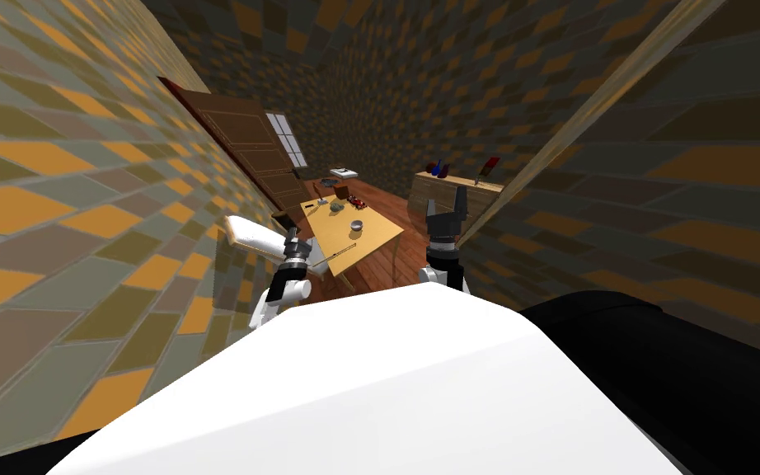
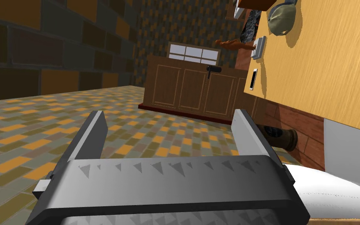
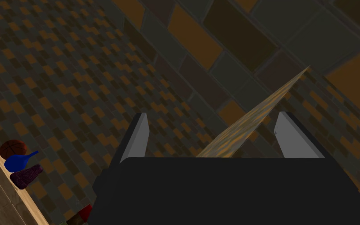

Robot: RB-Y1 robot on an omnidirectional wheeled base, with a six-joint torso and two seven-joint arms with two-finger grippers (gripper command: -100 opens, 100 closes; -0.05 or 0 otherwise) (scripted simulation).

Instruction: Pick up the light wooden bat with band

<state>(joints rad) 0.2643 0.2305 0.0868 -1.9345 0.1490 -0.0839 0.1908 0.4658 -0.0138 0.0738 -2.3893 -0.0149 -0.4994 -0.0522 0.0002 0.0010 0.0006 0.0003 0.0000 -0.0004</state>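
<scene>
The bat [image 1: 337, 252] is that thin pale stick lying flat near the front edge of the desk [image 1: 377, 235], slanting toward the corner by my left arm. It's too small to make out any band on it. Just past it sits a small grey bowl [image 1: 356, 224], then a cap [image 1: 335, 207] and a red toy car [image 1: 357, 200] further back, all apart from the bat.

The left pincer [image 2: 171, 133] is spread wide with nothing between its fingers. It's beside the desk and aimed toward the brown door [image 2: 191, 88], so the desk top runs off to one side of it. A black phone [image 2: 254, 78] lies right at the desk's edge there. The right pincer [image 1: 446, 204] is raised in front of the sideboard [image 1: 477, 186], also spread and holding nothing.
</scene>
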